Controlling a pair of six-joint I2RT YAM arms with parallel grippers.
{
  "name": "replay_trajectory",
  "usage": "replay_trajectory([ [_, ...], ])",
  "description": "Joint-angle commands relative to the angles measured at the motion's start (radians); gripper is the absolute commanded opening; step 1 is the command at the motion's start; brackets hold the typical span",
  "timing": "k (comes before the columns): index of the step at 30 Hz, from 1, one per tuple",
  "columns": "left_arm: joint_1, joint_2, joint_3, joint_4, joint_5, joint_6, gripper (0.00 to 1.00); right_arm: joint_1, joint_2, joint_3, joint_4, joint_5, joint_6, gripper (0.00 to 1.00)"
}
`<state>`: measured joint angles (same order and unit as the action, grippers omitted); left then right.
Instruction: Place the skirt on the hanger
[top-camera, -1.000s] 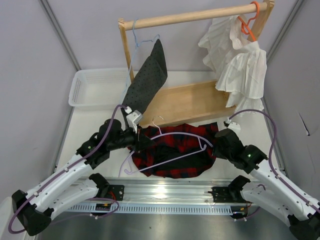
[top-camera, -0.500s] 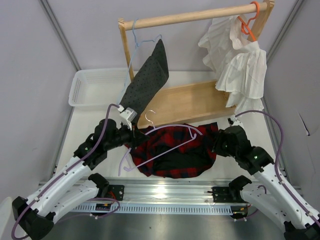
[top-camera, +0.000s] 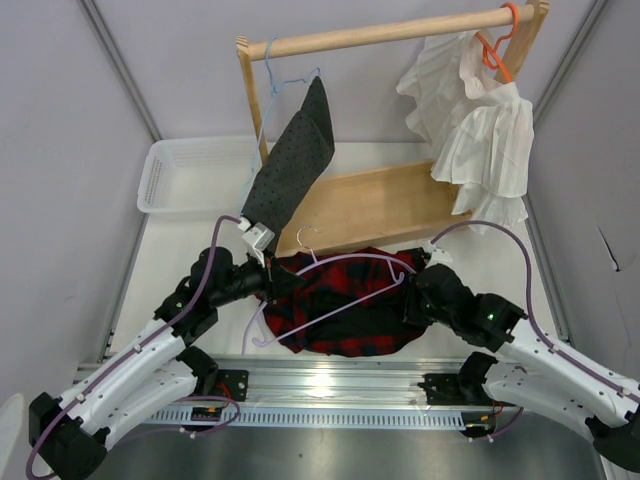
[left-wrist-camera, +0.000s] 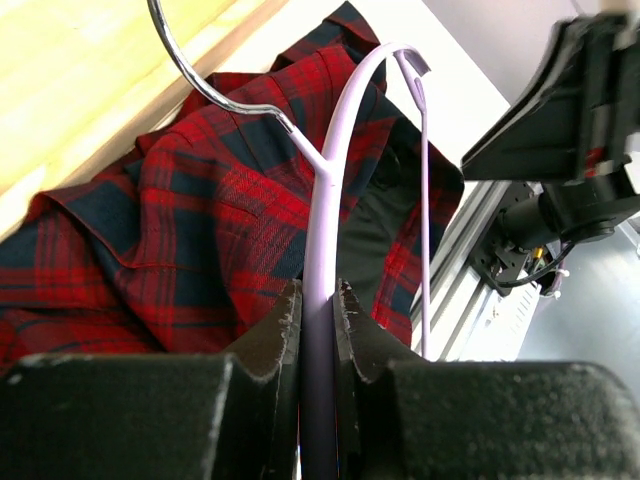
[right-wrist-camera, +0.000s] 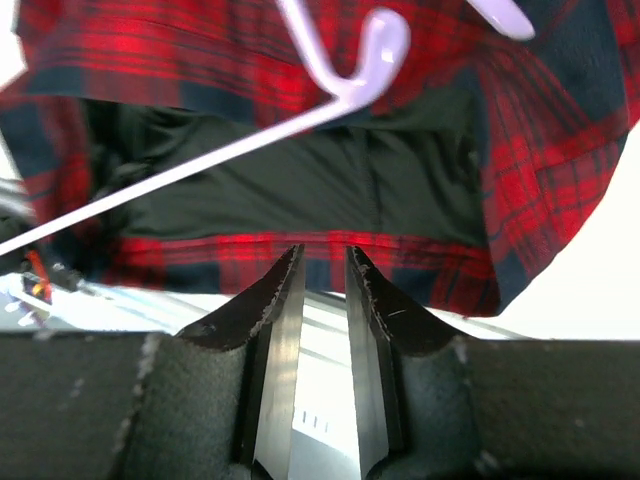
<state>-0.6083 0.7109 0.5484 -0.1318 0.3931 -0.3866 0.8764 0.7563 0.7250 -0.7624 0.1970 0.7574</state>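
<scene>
The red-and-navy plaid skirt (top-camera: 330, 288) lies crumpled on the table in front of the wooden rack, its black lining (right-wrist-camera: 300, 190) showing. The lilac hanger (top-camera: 352, 258) is held slanted over it, its silver hook (left-wrist-camera: 200, 80) pointing toward the rack. My left gripper (top-camera: 268, 278) is shut on the hanger's arm (left-wrist-camera: 322, 220) at the skirt's left side. My right gripper (top-camera: 412, 300) is at the skirt's right edge, its jaws a narrow gap apart with nothing between them (right-wrist-camera: 324, 262), just short of the plaid hem (right-wrist-camera: 300, 250).
Behind stands a wooden rack (top-camera: 380, 205) with a top rail (top-camera: 390, 33). A dark grey speckled garment (top-camera: 295, 160) hangs from a light blue hanger (top-camera: 270, 70). A white ruffled garment (top-camera: 480, 120) hangs on an orange hanger (top-camera: 500, 45). A white basket (top-camera: 195, 175) sits back left.
My right gripper has moved left to the skirt's right edge and its jaws have narrowed. The left gripper still holds the hanger over the skirt.
</scene>
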Motion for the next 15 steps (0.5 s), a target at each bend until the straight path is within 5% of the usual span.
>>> replay_trajectory([
  [1,0.004,-0.019,-0.024,0.168,0.012,-0.043,0.00,0.007,0.000,-0.074,0.064,0.058,0.060,0.28],
  [11,-0.021,-0.025,-0.082,0.271,-0.016,-0.060,0.00,-0.019,0.018,-0.197,0.144,0.108,0.094,0.29],
  [15,-0.053,-0.050,-0.150,0.340,-0.079,-0.069,0.00,-0.022,-0.008,-0.220,0.167,0.148,0.106,0.39],
])
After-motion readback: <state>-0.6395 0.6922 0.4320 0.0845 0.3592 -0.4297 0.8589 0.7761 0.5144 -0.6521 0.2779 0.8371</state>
